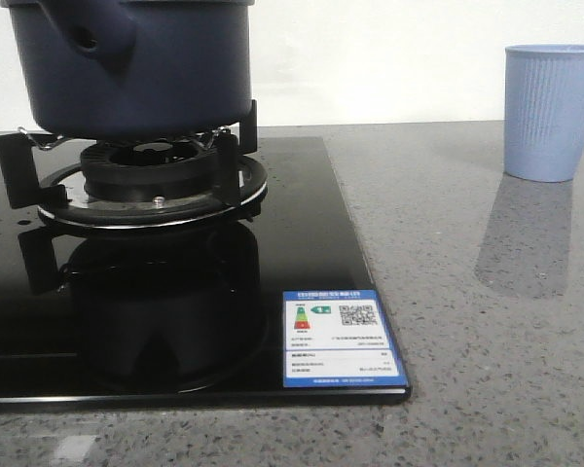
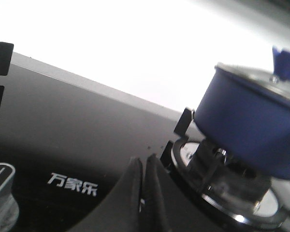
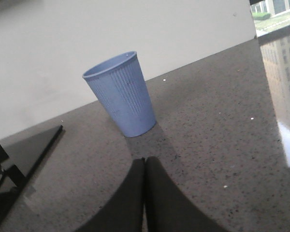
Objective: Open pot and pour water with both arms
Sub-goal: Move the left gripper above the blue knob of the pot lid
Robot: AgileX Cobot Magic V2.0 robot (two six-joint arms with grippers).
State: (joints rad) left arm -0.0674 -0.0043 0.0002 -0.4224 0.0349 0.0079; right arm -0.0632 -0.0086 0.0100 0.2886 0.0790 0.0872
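Pot (image 1: 136,68) sits on burner (image 1: 151,185) (cup (image 1: 553,112) well apart).

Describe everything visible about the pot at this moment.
The pot is large, round and dark navy blue with matte sides. A stubby hollow tubular handle juts toward the front camera. It sits upright on the black burner supports of the glossy black stove, at the left of the front view. The left wrist view shows a lid that looks like glass, still on, with a blue knob. No gripper touches it.
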